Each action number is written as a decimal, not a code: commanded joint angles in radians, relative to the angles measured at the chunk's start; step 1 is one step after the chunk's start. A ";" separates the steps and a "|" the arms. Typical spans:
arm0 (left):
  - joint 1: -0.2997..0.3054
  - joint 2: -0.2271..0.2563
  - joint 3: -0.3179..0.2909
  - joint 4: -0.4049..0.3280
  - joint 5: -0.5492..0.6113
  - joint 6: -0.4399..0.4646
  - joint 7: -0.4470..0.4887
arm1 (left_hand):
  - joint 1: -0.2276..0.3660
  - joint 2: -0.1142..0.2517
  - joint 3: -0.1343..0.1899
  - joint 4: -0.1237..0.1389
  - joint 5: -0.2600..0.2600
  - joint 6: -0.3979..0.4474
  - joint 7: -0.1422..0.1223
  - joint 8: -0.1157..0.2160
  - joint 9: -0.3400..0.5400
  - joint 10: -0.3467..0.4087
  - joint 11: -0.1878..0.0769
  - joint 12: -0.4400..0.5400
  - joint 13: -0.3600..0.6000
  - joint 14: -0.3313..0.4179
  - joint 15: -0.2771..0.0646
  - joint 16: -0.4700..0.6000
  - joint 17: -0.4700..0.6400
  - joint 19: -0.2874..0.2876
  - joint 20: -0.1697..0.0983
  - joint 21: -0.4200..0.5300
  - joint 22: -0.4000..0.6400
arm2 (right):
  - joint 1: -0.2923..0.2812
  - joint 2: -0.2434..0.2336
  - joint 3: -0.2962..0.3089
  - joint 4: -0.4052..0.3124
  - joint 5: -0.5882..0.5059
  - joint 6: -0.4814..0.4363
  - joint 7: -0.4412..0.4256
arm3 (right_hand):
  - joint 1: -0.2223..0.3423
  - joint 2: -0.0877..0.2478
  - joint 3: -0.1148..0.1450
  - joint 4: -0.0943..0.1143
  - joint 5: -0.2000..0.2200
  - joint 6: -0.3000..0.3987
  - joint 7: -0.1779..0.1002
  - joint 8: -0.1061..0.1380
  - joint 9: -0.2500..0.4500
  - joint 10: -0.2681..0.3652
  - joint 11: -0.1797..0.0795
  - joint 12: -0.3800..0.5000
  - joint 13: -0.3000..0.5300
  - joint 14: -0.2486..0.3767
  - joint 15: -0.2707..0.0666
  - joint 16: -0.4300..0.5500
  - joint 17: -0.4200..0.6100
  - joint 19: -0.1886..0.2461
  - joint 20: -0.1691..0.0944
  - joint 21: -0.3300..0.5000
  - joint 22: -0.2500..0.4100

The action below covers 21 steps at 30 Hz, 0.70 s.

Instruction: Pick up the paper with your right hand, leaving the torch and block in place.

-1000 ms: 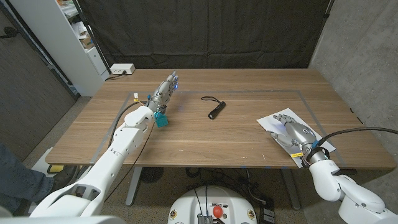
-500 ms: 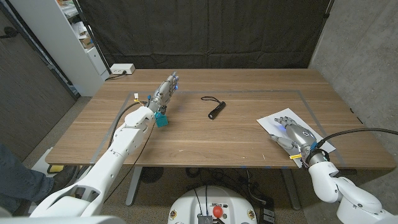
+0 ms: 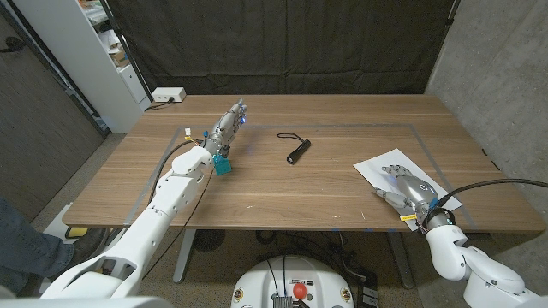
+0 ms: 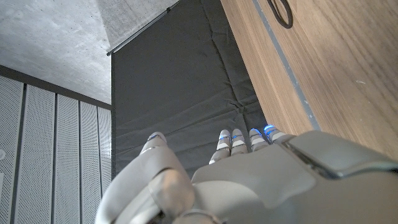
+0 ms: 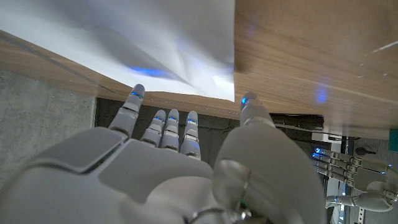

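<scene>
In the head view, the white sheet of paper (image 3: 373, 168) is seen lying flat on the wooden table (image 3: 325, 192), under the right hand (image 3: 408, 185), whose fingers are spread and grip nothing. The small black torch (image 3: 297, 152) lies well apart. In the right wrist view, the paper (image 5: 155, 43) is shown just beyond the spread fingertips (image 5: 137, 91).

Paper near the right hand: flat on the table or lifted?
Flat on the table: the paper lies spread by the edge, the right hand over it with fingers apart.
</scene>
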 commanded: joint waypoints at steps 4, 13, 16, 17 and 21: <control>0.006 0.004 0.002 -0.011 0.001 0.008 0.003 | 0.001 0.010 0.004 -0.005 -0.007 0.009 0.004 0.008 0.006 -0.007 -0.001 0.000 0.003 -0.003 0.003 0.000 0.005 -0.051 0.009 0.000 0.003 | 0.027 -0.013 -0.039 0.032 0.041 -0.006 -0.028 | 0.007 -0.007 0.001 -0.004 0.012 0.004 0.008 -0.001 0.003 0.008 0.005 0.008 0.005 0.023 -0.003 0.015 0.003 0.025 0.002 0.013 0.004; 0.006 0.006 0.006 -0.013 0.004 0.013 0.004 | 0.001 0.010 0.004 -0.006 -0.007 0.010 0.004 0.008 0.006 -0.008 -0.002 0.000 0.003 -0.003 0.003 0.000 0.005 -0.051 0.010 0.000 0.003 | 0.038 -0.025 -0.062 0.038 0.052 -0.017 -0.043 | 0.010 -0.006 0.003 -0.004 0.017 0.008 0.010 0.001 0.003 0.017 0.004 0.012 0.006 0.032 -0.004 0.020 0.005 0.041 0.002 0.018 0.004; 0.006 0.004 0.007 -0.012 0.003 0.013 0.004 | 0.001 0.010 0.004 -0.006 -0.007 0.010 0.004 0.008 0.006 -0.007 -0.001 0.000 0.003 -0.004 0.003 0.000 0.005 -0.051 0.010 0.000 0.003 | 0.041 -0.027 -0.066 0.039 0.058 -0.022 -0.046 | 0.012 -0.006 0.003 -0.003 0.020 0.010 0.010 0.001 0.003 0.020 0.002 0.013 0.007 0.040 -0.007 0.024 0.006 0.049 0.002 0.020 0.005; 0.007 0.005 0.008 -0.012 0.004 0.014 0.004 | 0.001 0.010 0.004 -0.007 -0.007 0.010 0.004 0.008 0.006 -0.007 -0.002 0.000 0.003 -0.004 0.003 0.000 0.005 -0.051 0.010 -0.001 0.003 | 0.042 -0.029 -0.068 0.041 0.059 -0.022 -0.047 | 0.012 -0.006 0.004 -0.003 0.021 0.010 0.010 0.002 0.003 0.021 0.004 0.014 0.007 0.042 -0.007 0.025 0.006 0.051 0.002 0.021 0.005; 0.007 0.005 0.009 -0.013 0.005 0.016 0.006 | 0.001 0.011 0.004 -0.007 -0.007 0.011 0.004 0.007 0.006 -0.007 -0.002 0.000 0.003 -0.003 0.003 0.001 0.005 -0.051 0.011 -0.001 0.003 | 0.049 -0.033 -0.077 0.047 0.062 -0.023 -0.055 | 0.016 -0.005 0.005 -0.003 0.026 0.021 0.014 0.005 0.003 0.034 0.006 0.018 0.008 0.056 -0.011 0.031 0.008 0.069 0.000 0.026 0.005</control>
